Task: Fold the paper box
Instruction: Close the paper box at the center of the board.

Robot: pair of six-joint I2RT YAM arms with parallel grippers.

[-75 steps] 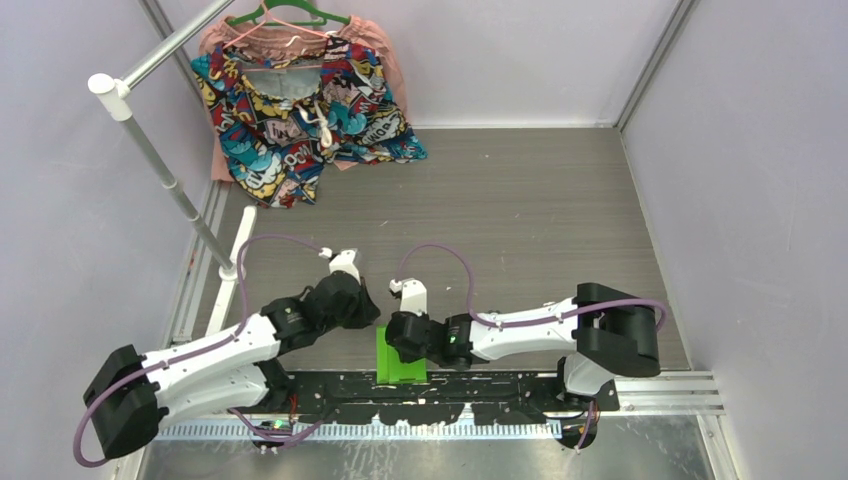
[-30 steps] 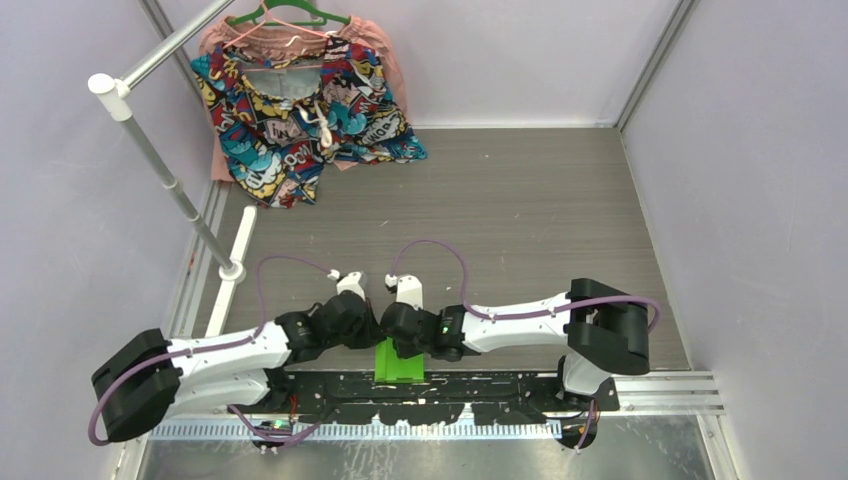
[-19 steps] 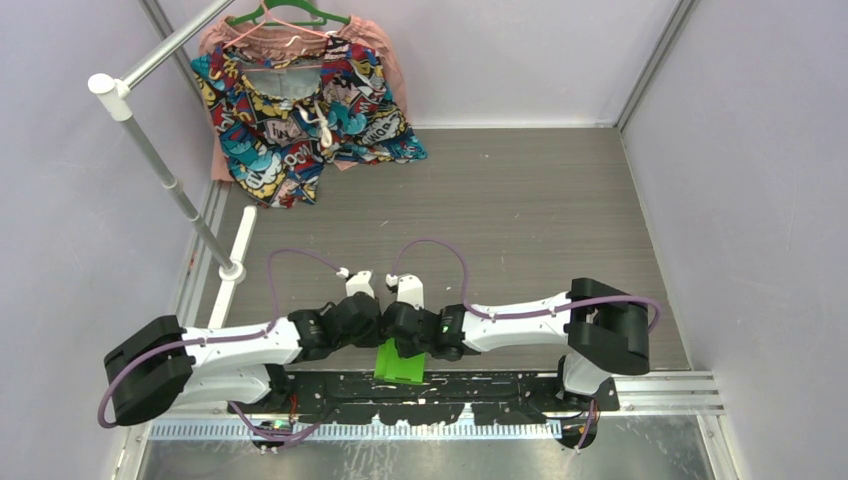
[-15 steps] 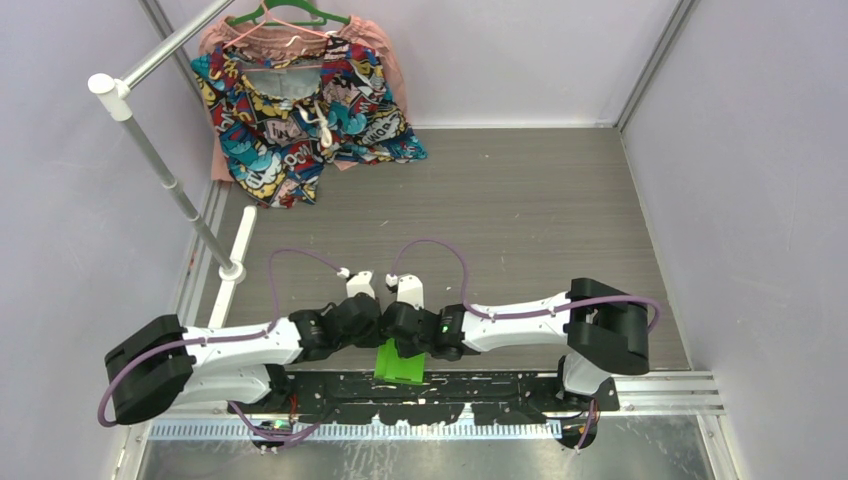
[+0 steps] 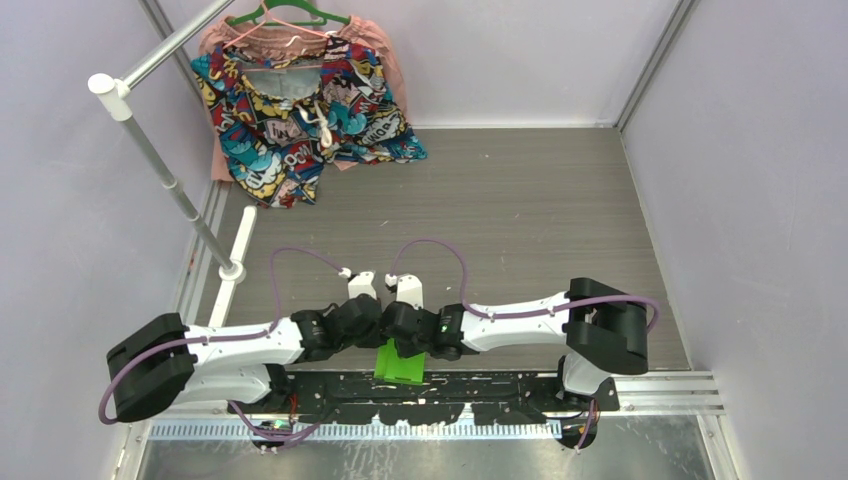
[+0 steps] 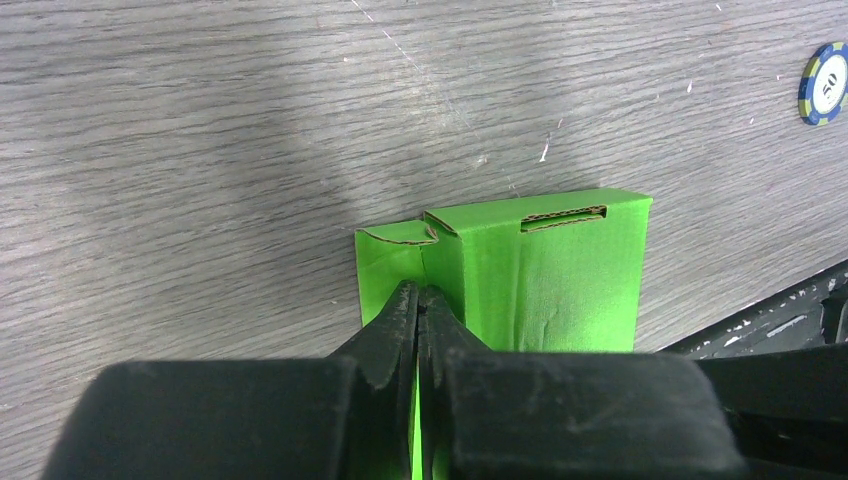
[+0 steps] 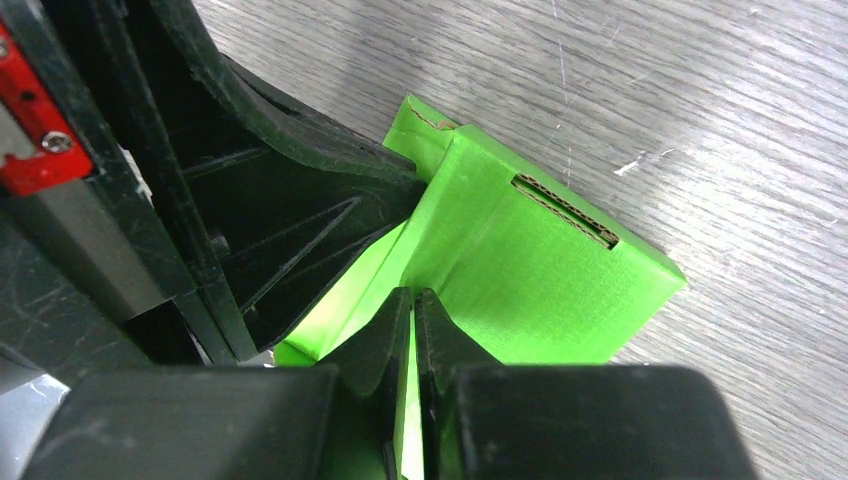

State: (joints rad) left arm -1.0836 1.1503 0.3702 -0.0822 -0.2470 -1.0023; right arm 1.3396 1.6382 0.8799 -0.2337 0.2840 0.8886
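Observation:
The paper box [image 5: 403, 364] is lime-green card, part folded, lying at the table's near edge between both arms. In the left wrist view the paper box [image 6: 560, 280] shows a slotted top panel and a small side flap. My left gripper [image 6: 420, 292] is shut, its tips pressed on the crease beside that flap. My right gripper [image 7: 412, 295] is shut, its tips pressed on the top panel of the paper box [image 7: 540, 270]. From above, the left gripper [image 5: 378, 332] and the right gripper [image 5: 398, 340] meet over the box and hide its far half.
A colourful patterned garment [image 5: 300, 100] hangs on a rack [image 5: 165, 170] at the far left. A black rail [image 5: 480, 385] runs along the near edge just in front of the box. A small blue-and-yellow chip [image 6: 826, 68] lies on the grey wood table.
My left arm has swung right until its gripper reached the box beside the right gripper. The box has tilted slightly. Over the last half second nothing visibly moved.

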